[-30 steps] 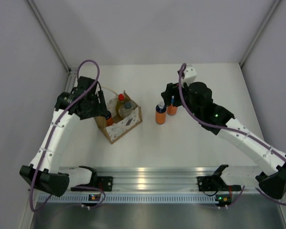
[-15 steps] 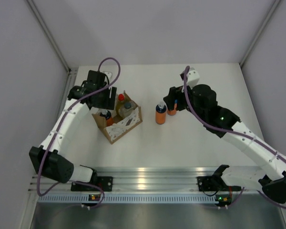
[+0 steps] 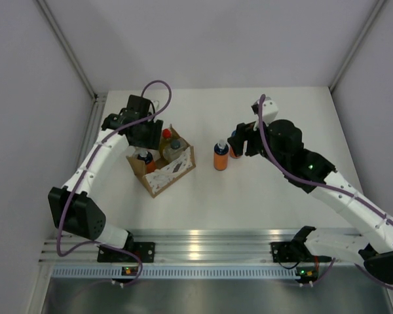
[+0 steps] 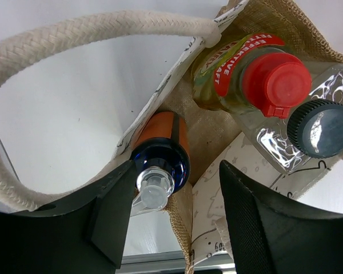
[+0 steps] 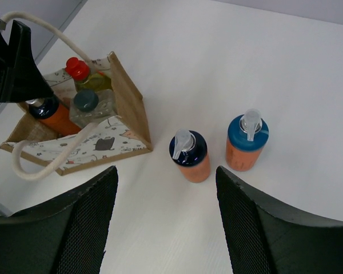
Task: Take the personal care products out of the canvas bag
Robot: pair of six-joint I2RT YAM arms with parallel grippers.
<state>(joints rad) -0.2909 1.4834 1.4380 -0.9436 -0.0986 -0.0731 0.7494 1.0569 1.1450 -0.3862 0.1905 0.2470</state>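
You work on a white table [image 3: 262, 203] boxed in by plain pale grey walls [image 3: 209, 39] at the back and on both sides, with light metal strips [image 3: 69, 49] running down the two back corners. Along your near edge lies a ribbed aluminium rail [image 3: 209, 239], and it throws back a bright patch of the soft, even light.

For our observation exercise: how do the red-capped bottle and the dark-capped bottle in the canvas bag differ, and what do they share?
The red-capped bottle has a yellowish body with a printed label; the dark-capped bottle is clear and pale with no label showing. The red-capped bottle's cap is smooth and bright red; the dark-capped bottle's cap is round, ribbed and dark. Both stand upright, side by side, inside the canvas bag.
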